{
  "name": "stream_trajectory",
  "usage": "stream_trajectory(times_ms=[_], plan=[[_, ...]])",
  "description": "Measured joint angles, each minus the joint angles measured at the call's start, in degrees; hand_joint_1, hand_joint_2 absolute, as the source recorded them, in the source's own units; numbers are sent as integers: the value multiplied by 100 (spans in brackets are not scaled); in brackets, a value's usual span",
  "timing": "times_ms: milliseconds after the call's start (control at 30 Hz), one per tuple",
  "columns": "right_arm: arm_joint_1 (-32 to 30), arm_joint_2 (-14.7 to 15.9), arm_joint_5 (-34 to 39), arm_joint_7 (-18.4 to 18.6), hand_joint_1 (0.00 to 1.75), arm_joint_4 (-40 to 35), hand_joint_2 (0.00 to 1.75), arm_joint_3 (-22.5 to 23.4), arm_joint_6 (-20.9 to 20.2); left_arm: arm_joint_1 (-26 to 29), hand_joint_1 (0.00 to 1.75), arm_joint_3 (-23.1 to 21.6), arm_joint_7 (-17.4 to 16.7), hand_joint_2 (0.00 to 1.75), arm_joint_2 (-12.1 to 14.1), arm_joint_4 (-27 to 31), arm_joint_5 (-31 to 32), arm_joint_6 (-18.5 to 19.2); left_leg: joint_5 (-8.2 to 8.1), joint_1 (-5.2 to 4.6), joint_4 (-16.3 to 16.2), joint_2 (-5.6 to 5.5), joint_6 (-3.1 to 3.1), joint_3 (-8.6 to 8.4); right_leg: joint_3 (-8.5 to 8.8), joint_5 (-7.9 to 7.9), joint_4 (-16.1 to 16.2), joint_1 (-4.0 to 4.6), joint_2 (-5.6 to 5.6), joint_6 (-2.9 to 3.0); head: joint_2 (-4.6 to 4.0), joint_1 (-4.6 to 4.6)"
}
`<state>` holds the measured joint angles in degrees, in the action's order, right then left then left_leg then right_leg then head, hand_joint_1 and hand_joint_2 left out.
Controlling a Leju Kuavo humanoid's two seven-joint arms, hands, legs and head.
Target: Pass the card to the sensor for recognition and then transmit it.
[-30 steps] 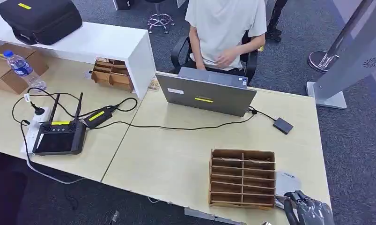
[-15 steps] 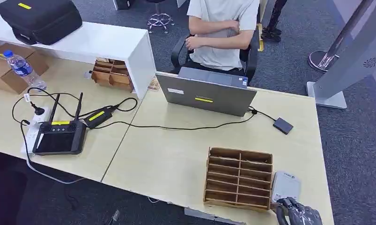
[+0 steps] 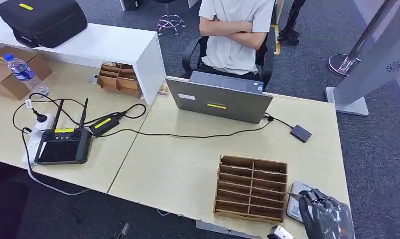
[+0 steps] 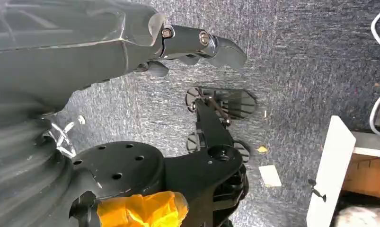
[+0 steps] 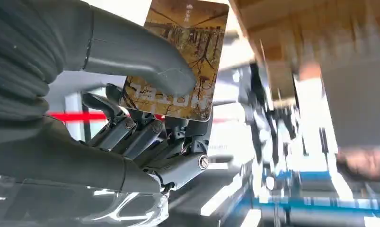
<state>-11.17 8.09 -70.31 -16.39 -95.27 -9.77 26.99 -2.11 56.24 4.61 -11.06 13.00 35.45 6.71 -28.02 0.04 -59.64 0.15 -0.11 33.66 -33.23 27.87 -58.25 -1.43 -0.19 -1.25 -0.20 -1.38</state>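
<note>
My right hand hovers at the table's front right corner, partly covering the grey sensor that lies beside the wooden organizer. In the right wrist view the hand holds a brown card with a tree pattern, its thumb pressing the card against the dark fingers. What lies beyond the card there is blurred. My left hand hangs over the carpet with nothing in it, its fingers stretched out.
A grey laptop stands at the back of the table, cabled to a small black box. A person sits behind it with arms crossed. A controller and cables lie at the left.
My right hand has risen and moved up over the sensor. The wooden organizer has slid slightly left. The person has folded their arms.
</note>
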Motion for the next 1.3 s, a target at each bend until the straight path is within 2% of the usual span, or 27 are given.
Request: stream_trajectory(times_ms=[167,233,400,533,700,833,1033,1300], plan=[[200,-48,-111,-98,175,-354,175,46,218,0,0,0,-17,175,4,0,112,50,0,0,0,-1,-1,4,1,0,-2,1,1,0,0,0],[420,-52,-221,-90,175,-475,175,68,188,-8,0,0,-28,175,4,0,175,59,0,0,0,7,-1,1,1,-1,-1,1,12,1,0,0],[1360,-52,-833,217,175,-437,175,-26,-335,-14,0,0,-103,175,37,0,477,79,7,1,0,17,-9,1,2,-13,-2,3,15,14,0,2],[2555,-57,-1511,704,175,204,175,-365,-717,-32,0,-55,-83,175,109,0,840,107,21,3,-1,22,-17,0,-2,-25,-4,8,25,22,0,2],[3860,-207,-1737,1131,175,1253,175,-621,-950,-43,0,-157,-90,175,179,0,1152,171,34,5,-1,18,-19,2,-3,-35,-7,12,20,26,0,2],[4627,-375,-1882,1436,175,2038,175,-754,-1132,-55,0,-260,-81,175,212,0,1314,203,37,7,-1,13,-23,4,-5,-35,-8,14,14,27,0,2],[5312,-627,-1884,1796,175,2877,175,-929,-1185,-66,0,-361,-48,175,232,0,1484,284,37,7,0,14,-23,6,-8,-34,-8,15,15,27,0,2],[5782,-898,-1884,2109,175,3471,175,-1084,-1294,-76,0,-468,26,175,232,0,1648,374,37,8,0,13,-23,8,-10,-34,-8,15,15,27,0,2]])
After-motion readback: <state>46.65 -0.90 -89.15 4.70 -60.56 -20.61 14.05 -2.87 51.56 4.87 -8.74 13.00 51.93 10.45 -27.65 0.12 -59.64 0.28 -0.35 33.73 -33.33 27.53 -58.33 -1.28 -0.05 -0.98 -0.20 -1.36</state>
